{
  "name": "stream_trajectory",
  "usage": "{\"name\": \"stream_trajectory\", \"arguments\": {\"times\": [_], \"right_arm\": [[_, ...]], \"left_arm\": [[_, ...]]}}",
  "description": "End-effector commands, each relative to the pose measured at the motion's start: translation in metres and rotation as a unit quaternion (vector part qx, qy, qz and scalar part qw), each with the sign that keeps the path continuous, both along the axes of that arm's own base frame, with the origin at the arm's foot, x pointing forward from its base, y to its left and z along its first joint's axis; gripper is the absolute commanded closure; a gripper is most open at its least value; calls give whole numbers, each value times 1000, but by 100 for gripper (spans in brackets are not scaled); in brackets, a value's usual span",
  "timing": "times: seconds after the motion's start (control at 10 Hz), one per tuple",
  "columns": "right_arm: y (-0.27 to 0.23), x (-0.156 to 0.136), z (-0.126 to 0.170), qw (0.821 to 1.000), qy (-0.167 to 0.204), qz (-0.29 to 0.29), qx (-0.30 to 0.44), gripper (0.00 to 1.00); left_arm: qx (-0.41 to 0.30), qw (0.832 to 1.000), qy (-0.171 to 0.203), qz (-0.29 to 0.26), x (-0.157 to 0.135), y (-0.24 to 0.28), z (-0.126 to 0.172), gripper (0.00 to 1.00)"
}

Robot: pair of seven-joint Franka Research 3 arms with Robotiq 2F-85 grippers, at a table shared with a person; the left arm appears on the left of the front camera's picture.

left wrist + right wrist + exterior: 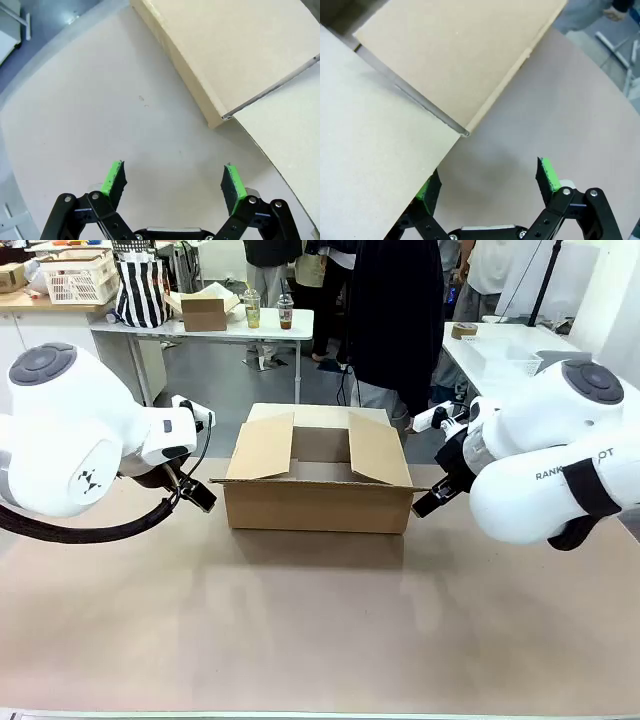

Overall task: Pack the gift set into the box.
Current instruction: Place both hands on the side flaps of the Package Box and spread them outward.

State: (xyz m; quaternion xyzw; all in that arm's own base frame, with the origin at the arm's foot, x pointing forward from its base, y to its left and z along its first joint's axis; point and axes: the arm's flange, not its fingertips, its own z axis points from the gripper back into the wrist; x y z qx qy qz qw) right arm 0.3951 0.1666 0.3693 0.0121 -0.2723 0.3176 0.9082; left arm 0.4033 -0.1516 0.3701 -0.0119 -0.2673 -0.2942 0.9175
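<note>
Jaws spread wide on nothing, the left gripper hangs low over bare table, just beside a corner of the box. The right gripper is likewise open and empty at the opposite end, one pad half hidden behind the edge of a cardboard flap. Between them the box sits mid-table with its two side flaps raised and leaning inward. They hide part of the floor, so whether the gift set lies inside cannot be told. A person in dark clothes stands at the far side.

The risk looks greatest on the right. With a finger that close to the flap, any push inward or closing of the jaws could snag the cardboard, bending it or skidding the light box across the table.

The front view gives the layout, with both arms flanking the box, but renders the grippers as small dark shapes. The wrist views supply the jaw gaps and show how narrowly each clears the cardboard.
</note>
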Motion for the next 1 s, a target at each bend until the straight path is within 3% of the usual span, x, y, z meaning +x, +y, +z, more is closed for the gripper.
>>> {"name": "stream_trajectory", "arguments": {"times": [0.0, 0.7, 0.9], "right_arm": [[1, 1, 1, 1000, -3, 0, 1, 0], [0, 0, 0, 1000, 0, 0, 0, 0], [-25, -15, 26, 991, 129, 28, -36, 0]], "left_arm": [[0, 1000, 0, 0, 0, 0, 0, 0], [0, 1000, 0, 0, 0, -1, 0, 0], [42, 995, 91, -25, -21, 21, 26, 0]]}}
